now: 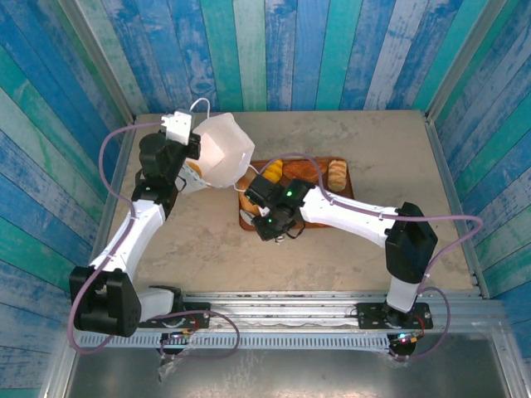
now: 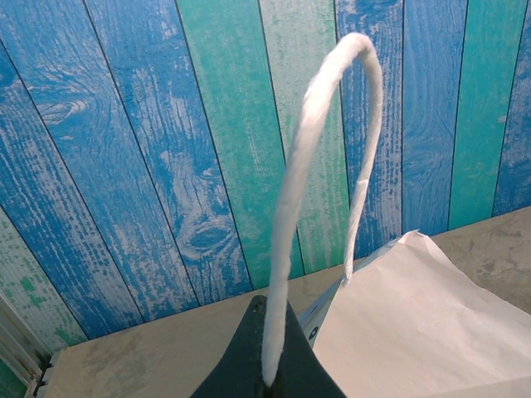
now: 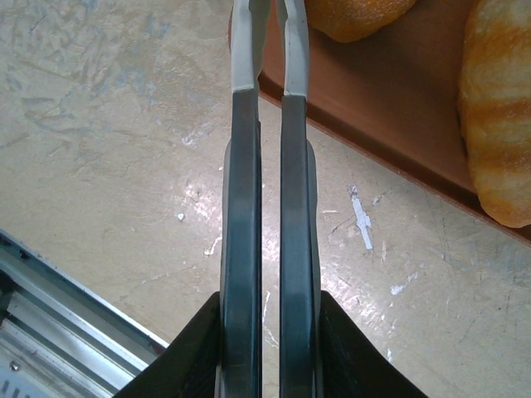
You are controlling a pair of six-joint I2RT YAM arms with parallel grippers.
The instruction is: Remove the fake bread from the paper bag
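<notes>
White cord handle (image 2: 309, 157) pinched by left end effector (image 2: 270, 377); right end effector (image 3: 270, 25) holding grey tongs with white tips; tugging could tear paper bag (image 1: 220, 149).

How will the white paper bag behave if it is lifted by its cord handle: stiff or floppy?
Probably floppy: the paper bag shows creased walls. It likely swings and tilts, hanging from one soft cord handle pinched in the left gripper.
</notes>
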